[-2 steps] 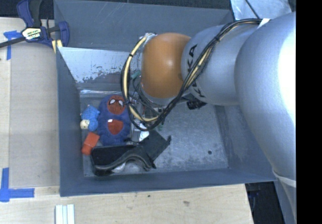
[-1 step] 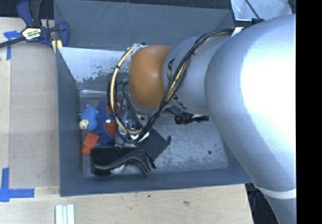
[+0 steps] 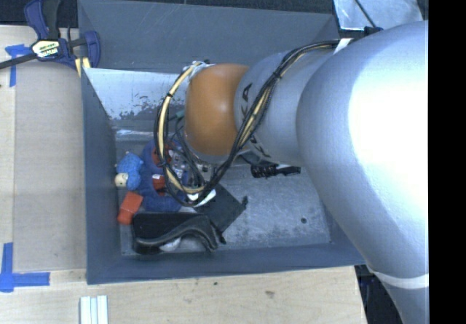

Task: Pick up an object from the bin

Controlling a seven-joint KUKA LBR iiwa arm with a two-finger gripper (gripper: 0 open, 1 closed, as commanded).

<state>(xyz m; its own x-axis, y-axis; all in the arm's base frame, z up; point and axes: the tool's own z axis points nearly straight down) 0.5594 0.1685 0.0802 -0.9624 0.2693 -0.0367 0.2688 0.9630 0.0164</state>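
My gripper (image 3: 183,167) is low in the left half of the bin, mostly hidden under the arm's wrist cover and cables. Right beside it on the left lies a blue soft toy figure (image 3: 130,167) with a pale round end. A dark blue thing (image 3: 156,158) with a small red part (image 3: 158,183) lies against the gripper's left side. An orange-red block (image 3: 130,207) rests just below the toy. A black curved, shoe-like thing (image 3: 175,230) lies along the bin's front wall, below the gripper.
A flat black sheet-like piece (image 3: 228,210) lies right of the black curved thing, with a small white bit (image 3: 206,198) at its upper edge. The big grey arm covers the bin's right half. Bare bin floor shows at the front right.
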